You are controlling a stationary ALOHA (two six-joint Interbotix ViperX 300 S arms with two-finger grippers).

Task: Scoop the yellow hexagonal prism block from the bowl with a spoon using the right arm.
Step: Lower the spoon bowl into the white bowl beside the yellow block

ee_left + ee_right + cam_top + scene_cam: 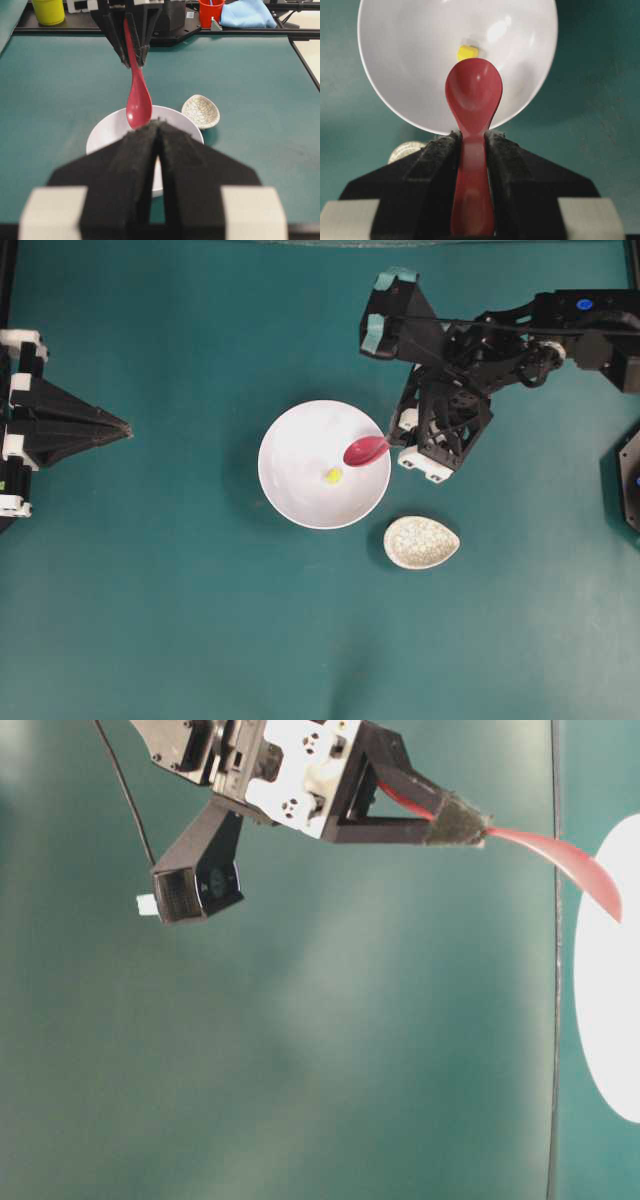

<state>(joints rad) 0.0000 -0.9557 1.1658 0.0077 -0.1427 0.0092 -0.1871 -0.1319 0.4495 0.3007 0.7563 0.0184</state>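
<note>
The white bowl point(300, 455) sits mid-table with the tiny yellow hexagonal prism block point(333, 476) lying inside it, right of centre. My right gripper point(392, 445) is shut on the handle of the pink-red spoon point(365, 451). The scoop hangs over the bowl's right rim, above and short of the block. In the right wrist view the spoon point(473, 95) points at the block point(467, 52) just beyond its tip, clamped at the gripper point(473, 137). My left gripper point(128, 428) rests far left, shut and empty, its tips point(159, 125) aimed at the bowl point(107, 135).
A speckled beige spoon rest point(421, 542) lies just right of and below the bowl. Beyond the table's far edge in the left wrist view stand a yellow cup point(49, 10), a red cup point(210, 12) and a blue cloth point(247, 14).
</note>
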